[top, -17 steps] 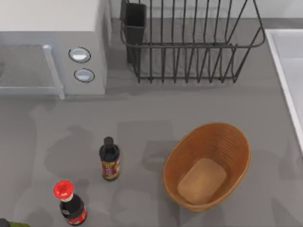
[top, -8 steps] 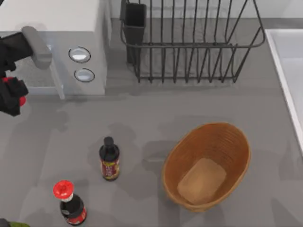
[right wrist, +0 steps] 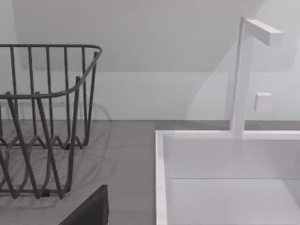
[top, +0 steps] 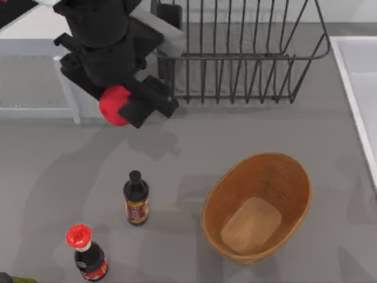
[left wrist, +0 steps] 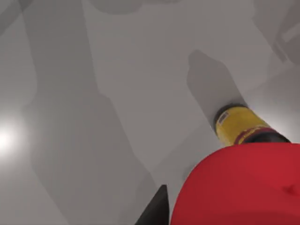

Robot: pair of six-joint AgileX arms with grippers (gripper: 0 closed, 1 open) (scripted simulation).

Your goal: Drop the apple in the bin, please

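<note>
While the left arm reached in from the upper left of the top view, its gripper was clamped on the apple, which sat between the black fingers, lifted above the grey table in the upper left of the frame. The apple was just in front of the white microwave and to the left of the black wire dish rack. In the left wrist view the apple was a big red mass at the lower right of the frame, with a dark fingertip beside it and a bottle with a yellow label on the table beyond. The bin stood in the lower right of the top view, upright, well apart from the apple. A dark bottle stood left of the bin, and a red-capped bottle stood at the lower left. The right wrist view showed the dish rack beside a white sink with a tap; whether the right gripper's own pincer was open or closed I cannot tell.
</note>
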